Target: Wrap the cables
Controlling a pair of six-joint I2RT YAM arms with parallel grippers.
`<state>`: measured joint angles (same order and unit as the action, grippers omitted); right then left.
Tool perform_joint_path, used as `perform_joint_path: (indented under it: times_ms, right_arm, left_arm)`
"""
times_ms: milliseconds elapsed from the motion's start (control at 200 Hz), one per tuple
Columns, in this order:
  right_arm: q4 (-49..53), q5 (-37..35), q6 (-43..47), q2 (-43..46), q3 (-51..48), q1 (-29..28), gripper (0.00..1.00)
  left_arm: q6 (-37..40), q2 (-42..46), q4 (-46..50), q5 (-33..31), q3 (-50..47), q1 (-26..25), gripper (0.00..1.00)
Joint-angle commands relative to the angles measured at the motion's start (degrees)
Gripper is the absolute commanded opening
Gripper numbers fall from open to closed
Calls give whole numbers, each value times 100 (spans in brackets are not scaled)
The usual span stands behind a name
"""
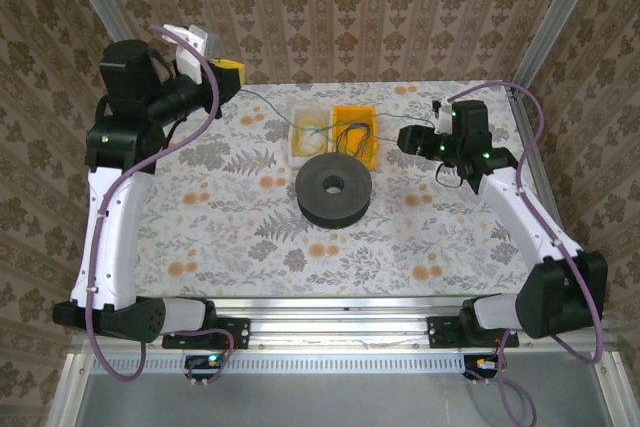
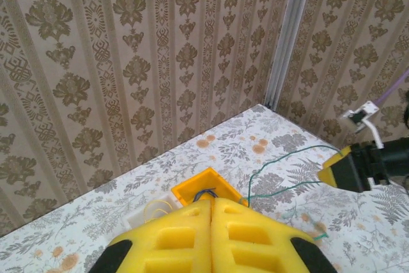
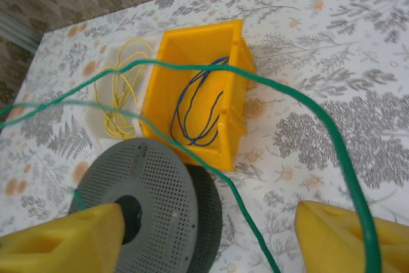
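Observation:
A thin green cable [image 1: 270,107] stretches from my raised left gripper [image 1: 232,72] towards the bins. That gripper [image 2: 212,201] has its yellow pads pressed together, apparently pinching the cable. The cable [image 2: 290,155] runs on to my right gripper [image 2: 342,171]. My right gripper [image 3: 211,222] is open, and the green cable [image 3: 231,184] passes loosely between its fingers and past the right one. Pale yellow cables [image 3: 118,87] lie in a white bin [image 1: 297,132]. Dark bluish cables [image 3: 192,113] lie in an orange bin [image 3: 166,94].
A wide black spool [image 1: 312,192] lies flat in the middle of the table, just in front of the bins and below my right gripper [image 1: 405,137]. Patterned walls and metal frame posts enclose the table at the back and sides.

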<state>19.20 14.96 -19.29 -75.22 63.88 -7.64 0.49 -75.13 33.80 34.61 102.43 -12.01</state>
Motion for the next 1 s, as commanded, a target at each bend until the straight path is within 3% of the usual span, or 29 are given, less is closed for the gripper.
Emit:
perform_joint_path:
  times_ms: [0,145,200,335,415,520,730,790,855,920,995]
  right_arm:
    - [494,-164,308,613,13,-10,85]
    - [984,35,411,1013,-46,12,100]
    - [943,486,295,1139,-154,66,100]
    - [141,2364,-348,1356,-605,93,100]
    - [20,2664,-461,1444,-716,1,100]
    - [676,1989,-119,1379,-540,-16,100]
    - [1841,-1229,274,283,43,-340,100]
    - [1766,-1287,261,119,51,-399,100]
    - [975,-348,252,186,-229,-418,100]
    - [383,90,119,310,-482,-452,100]
    - [562,-339,131,194,-294,-576,100]
  left_arm:
    - [48,148,-132,-78,20,-47,0]
    - [74,138,-67,-95,113,-47,0]
    - [83,139,-67,-89,131,-47,0]
    - [100,76,-63,-131,187,-47,0]
    - [92,3,-131,-127,186,-47,0]
    - [-13,-67,-332,-88,125,-47,0]
    - [-4,-224,-465,-92,154,-91,0]
    - [47,-239,-444,-115,163,-91,0]
    - [39,-238,-444,-106,180,-91,0]
    - [-12,-198,-524,-90,118,-99,0]
    - [-72,-131,-622,-84,48,-122,0]
